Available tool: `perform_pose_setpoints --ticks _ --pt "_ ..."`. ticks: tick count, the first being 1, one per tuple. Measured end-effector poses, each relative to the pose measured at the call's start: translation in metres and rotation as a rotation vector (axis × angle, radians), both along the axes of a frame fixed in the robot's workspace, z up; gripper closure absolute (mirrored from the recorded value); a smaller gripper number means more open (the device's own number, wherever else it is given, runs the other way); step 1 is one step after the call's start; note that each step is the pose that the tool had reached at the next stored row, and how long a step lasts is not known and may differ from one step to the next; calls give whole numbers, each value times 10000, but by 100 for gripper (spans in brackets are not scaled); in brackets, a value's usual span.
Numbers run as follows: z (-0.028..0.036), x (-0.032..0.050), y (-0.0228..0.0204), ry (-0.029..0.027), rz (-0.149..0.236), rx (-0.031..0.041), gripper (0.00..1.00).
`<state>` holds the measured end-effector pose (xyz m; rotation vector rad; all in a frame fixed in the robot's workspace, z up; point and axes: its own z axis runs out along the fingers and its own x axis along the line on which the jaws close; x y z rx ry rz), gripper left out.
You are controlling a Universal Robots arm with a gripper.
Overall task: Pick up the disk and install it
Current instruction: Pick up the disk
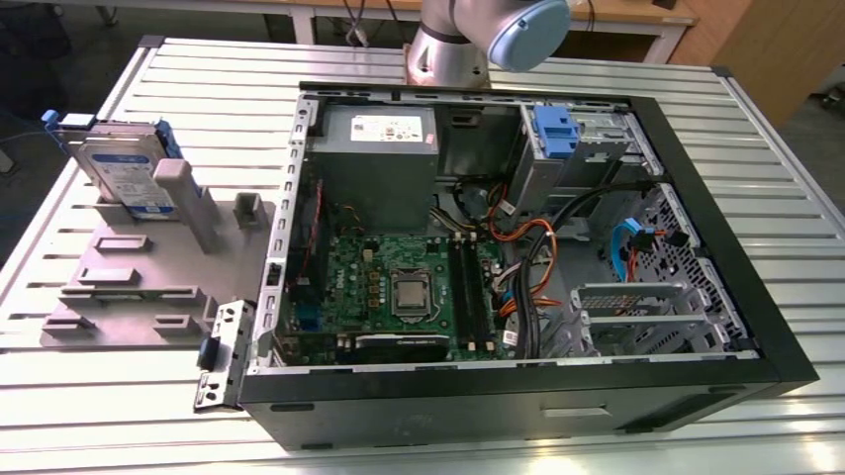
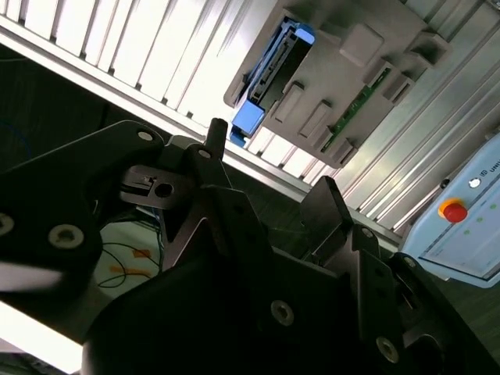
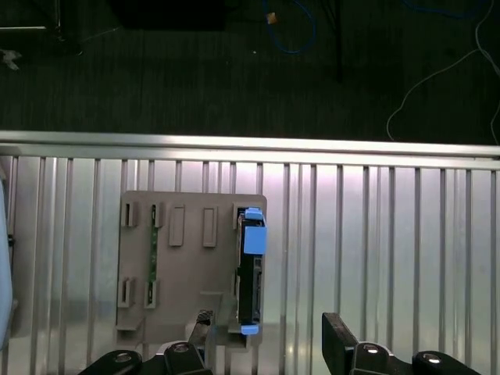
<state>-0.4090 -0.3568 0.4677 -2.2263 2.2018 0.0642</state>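
The disk [image 1: 123, 170] stands on edge in a grey fixture [image 1: 126, 297] on the slatted table, at the exterior view's left, its blue-and-white label showing inside a blue frame. In the first wrist view the disk [image 3: 250, 269] appears edge-on from above, a dark slab with blue clips. My gripper [image 3: 269, 337] hangs high above it, open, with nothing between its black fingers [image 3: 337, 332]. In the second wrist view the gripper [image 2: 269, 166] stands apart from the disk [image 2: 269, 74], the fingertips [image 2: 216, 134] spread wide.
An open computer case [image 1: 687, 198] lies on the table beside the fixture, holding a motherboard [image 1: 396, 287], a grey power-supply box [image 1: 376, 148], cables and a blue drive bay [image 1: 555, 129]. The fixture also carries a green memory stick [image 3: 154, 234]. A pendant with a red button [image 2: 453, 209] lies at the table's edge.
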Motion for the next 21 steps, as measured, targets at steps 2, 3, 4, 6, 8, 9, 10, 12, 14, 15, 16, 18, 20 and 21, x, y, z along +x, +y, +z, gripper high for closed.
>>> perform_pose_setpoints --ticks 2,3,4,6,8,9,10,12,14,15,16,18,20,21 --pt "-15 0 0 0 0 0 35" --pt "-23 0 0 0 0 0 35" --pt "-30 0 0 0 0 0 35" --pt "-44 0 0 1 0 0 35" --pt "-58 0 0 1 0 0 35" --pt "-65 0 0 0 0 0 35" --pt "-71 0 0 1 0 0 35" --pt "-85 0 0 0 0 0 35" --pt "-98 0 0 1 0 0 35" --pt "-105 0 0 0 0 0 35" --pt "-118 0 0 0 0 0 35" --pt "-131 0 0 -1 0 -1 35" --pt "-143 0 0 0 0 1 35" --pt "-149 0 0 0 0 0 35"
